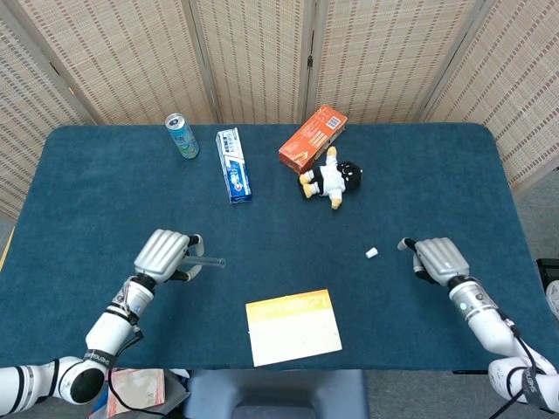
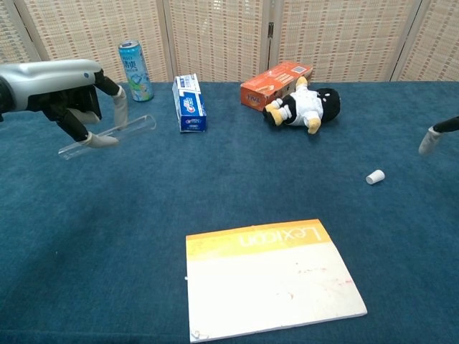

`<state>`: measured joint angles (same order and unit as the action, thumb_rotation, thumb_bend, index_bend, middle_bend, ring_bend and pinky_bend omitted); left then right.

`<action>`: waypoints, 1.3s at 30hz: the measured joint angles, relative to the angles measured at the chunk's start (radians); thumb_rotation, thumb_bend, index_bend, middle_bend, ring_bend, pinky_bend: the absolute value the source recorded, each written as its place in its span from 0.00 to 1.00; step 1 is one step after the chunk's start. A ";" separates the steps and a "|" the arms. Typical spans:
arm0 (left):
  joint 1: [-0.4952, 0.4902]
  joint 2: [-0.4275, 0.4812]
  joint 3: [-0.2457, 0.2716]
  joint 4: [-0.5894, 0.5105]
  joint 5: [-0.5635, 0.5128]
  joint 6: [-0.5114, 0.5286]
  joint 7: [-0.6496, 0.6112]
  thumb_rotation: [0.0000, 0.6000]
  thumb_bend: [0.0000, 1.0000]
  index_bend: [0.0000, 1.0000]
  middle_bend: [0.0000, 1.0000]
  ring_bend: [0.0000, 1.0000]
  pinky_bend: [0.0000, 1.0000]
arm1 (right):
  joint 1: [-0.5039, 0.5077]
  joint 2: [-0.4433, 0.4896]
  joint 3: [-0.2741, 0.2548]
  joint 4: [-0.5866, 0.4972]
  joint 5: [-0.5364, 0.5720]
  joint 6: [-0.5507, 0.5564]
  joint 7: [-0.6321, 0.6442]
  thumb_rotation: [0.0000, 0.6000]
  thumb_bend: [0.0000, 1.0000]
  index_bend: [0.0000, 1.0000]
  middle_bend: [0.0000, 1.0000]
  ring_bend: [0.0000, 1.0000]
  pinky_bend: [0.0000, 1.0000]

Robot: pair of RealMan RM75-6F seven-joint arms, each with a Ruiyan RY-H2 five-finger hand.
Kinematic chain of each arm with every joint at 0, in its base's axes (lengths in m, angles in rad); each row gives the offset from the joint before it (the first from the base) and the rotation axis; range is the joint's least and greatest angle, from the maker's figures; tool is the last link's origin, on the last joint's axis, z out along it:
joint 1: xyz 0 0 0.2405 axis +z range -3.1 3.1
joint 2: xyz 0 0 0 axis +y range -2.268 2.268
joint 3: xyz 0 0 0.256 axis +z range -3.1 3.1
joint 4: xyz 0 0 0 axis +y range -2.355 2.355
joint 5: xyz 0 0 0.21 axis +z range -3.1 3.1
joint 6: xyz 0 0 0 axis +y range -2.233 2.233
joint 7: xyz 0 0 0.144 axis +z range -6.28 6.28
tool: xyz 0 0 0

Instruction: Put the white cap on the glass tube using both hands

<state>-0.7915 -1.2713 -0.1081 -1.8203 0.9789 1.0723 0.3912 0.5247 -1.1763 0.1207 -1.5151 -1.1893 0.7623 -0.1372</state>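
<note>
Head view: I log a blue-covered desk (image 1: 105, 209) before a wicker screen. My left hand (image 1: 164, 255) sits at the near left, fingers curled down over the glass tube (image 1: 206, 261), whose free end pokes out toward the centre. The white cap (image 1: 371, 253) lies alone on the cloth at centre-right, just left of my right hand (image 1: 437, 259), which hovers close beside it without touching; from above I see only its back with one finger stretched toward the cap, and I cannot tell whether the rest are spread. Also listed: a drinks can (image 1: 182, 135), a toothpaste box (image 1: 233, 164), an orange carton (image 1: 313, 138), a plush doll (image 1: 332, 182) touching that carton, and a notebook (image 1: 293, 326) at the near edge. Chest view: the left hand (image 2: 75, 107) pinches the tube (image 2: 107, 136) between thumb and fingers, clear of the cloth and nearly level, open end tilted slightly up to the right. The cap (image 2: 374, 176) rests on its side; only one fingertip of the right hand (image 2: 432, 140) enters at the frame edge, near the cap but apart, holding nothing as far as I can see. Handling judgement: the tube is light, rigid, smooth and breakable, so I would grip it mid-length with modest pressure; the cap is tiny, light and likely to roll, best pinched by its sides with the opening facing the tube mouth.
</note>
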 measured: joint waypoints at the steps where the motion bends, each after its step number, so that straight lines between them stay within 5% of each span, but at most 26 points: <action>1: 0.000 -0.001 -0.002 -0.002 0.000 -0.002 0.002 1.00 0.40 0.58 1.00 1.00 1.00 | 0.006 -0.009 0.001 0.010 0.007 -0.009 0.001 1.00 1.00 0.28 0.99 1.00 1.00; 21: 0.008 -0.003 -0.008 -0.017 0.002 -0.030 0.021 1.00 0.40 0.58 1.00 1.00 1.00 | 0.123 -0.180 -0.015 0.197 0.073 -0.129 0.017 1.00 1.00 0.28 0.99 1.00 1.00; 39: 0.015 -0.004 -0.011 -0.018 0.007 -0.043 0.019 1.00 0.40 0.58 1.00 1.00 1.00 | 0.121 -0.132 -0.045 0.062 0.031 -0.054 -0.024 1.00 1.00 0.28 0.99 1.00 1.00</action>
<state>-0.7760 -1.2752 -0.1192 -1.8380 0.9862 1.0290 0.4105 0.6461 -1.3081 0.0752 -1.4529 -1.1587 0.7084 -0.1615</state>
